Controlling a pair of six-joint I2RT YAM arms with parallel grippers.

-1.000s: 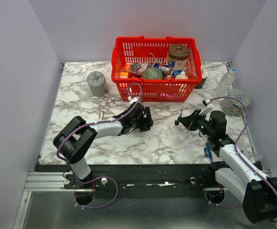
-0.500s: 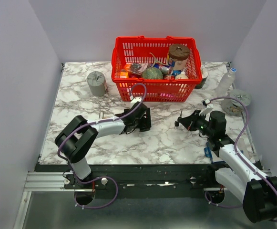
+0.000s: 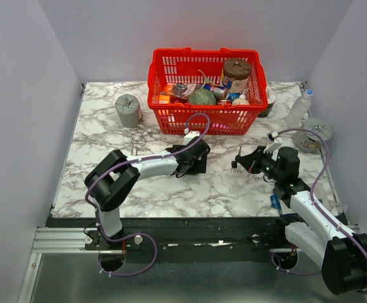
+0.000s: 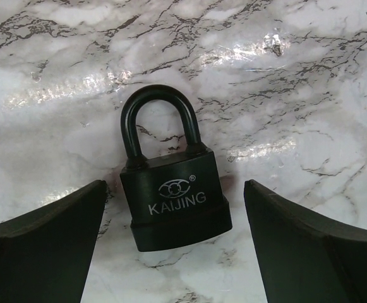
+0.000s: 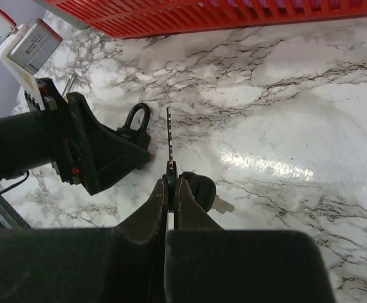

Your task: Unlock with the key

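On the marble counter [image 4: 309,76], the left arm's jaws are standing spread wide, flanking the black padlock [image 4: 175,202] without touching it. The padlock is lying flat, its shackle pointing away from that wrist. The right arm's jaws are pinching the key [image 5: 169,142] by its head, blade aimed forward. The padlock is sitting ahead and to the key's left, so the left arm is nearer.

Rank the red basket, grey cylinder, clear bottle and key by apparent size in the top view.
1. red basket, by far the largest.
2. grey cylinder and clear bottle: too alike to rank.
3. key, a tiny sliver pinched in the right claw.
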